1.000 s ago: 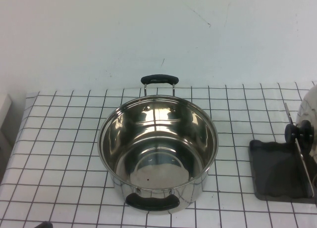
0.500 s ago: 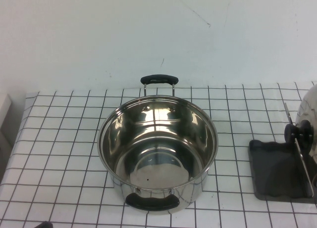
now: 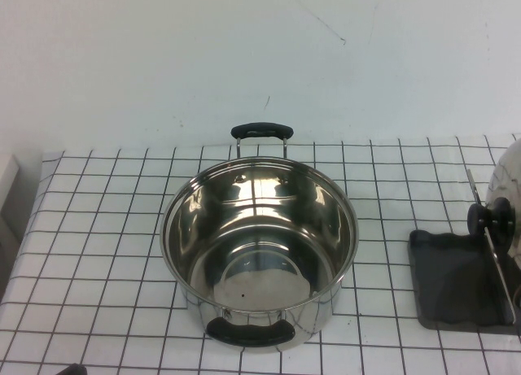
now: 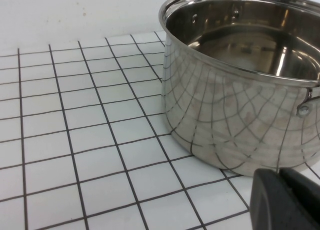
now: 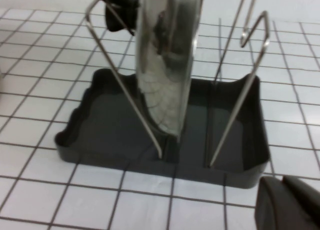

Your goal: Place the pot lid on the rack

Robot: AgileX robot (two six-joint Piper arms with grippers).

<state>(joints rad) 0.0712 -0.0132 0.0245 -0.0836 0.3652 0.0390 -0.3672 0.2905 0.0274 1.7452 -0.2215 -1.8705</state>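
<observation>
The pot lid (image 5: pixel 165 65) is stood upright in the rack (image 5: pixel 100 135). The left gripper (image 4: pixel 285 200) is seen beside the pot (image 3: pixel 260 245), the right gripper (image 5: pixel 287 202) near the rack. Both grippers' jaws are shut, empty.

The lid (image 3: pixel 511 167) is cut off at the high view's 3 o'clock edge, with the rack (image 3: pixel 456 281). Each gripper (image 4: pixel 285 200) (image 5: pixel 287 205) shows only a dark corner.

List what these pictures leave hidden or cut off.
- Pot lid: high view's right edge cuts most of it off.
- Rack: its right side is cut off there too.
- Left gripper: left wrist view shows only a dark corner near the pot.
- Right gripper: right wrist view likewise, only a corner near the rack.
</observation>
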